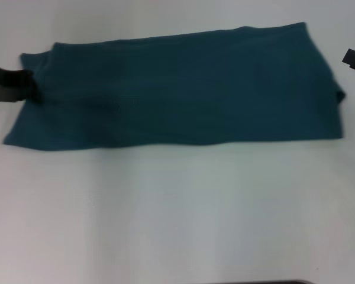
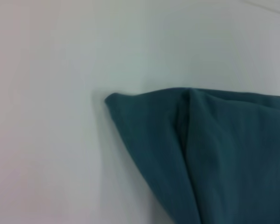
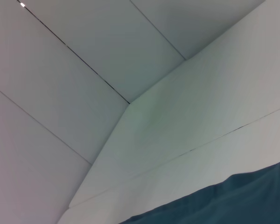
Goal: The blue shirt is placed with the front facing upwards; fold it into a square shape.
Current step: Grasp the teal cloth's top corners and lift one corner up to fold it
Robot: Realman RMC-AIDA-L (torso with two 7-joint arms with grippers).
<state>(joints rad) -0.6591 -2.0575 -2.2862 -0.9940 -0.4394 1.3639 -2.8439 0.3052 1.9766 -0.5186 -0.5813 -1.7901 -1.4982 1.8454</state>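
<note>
Head view shows left claw (image 1: 27, 83), grip state unclear, at the blue shirt (image 1: 177, 89)'s end; fold evenly toward the opposite end.

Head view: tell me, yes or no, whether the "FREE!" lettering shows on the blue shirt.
No: the blue shirt lies as a long folded band on the white table, showing only plain teal fabric.
</note>
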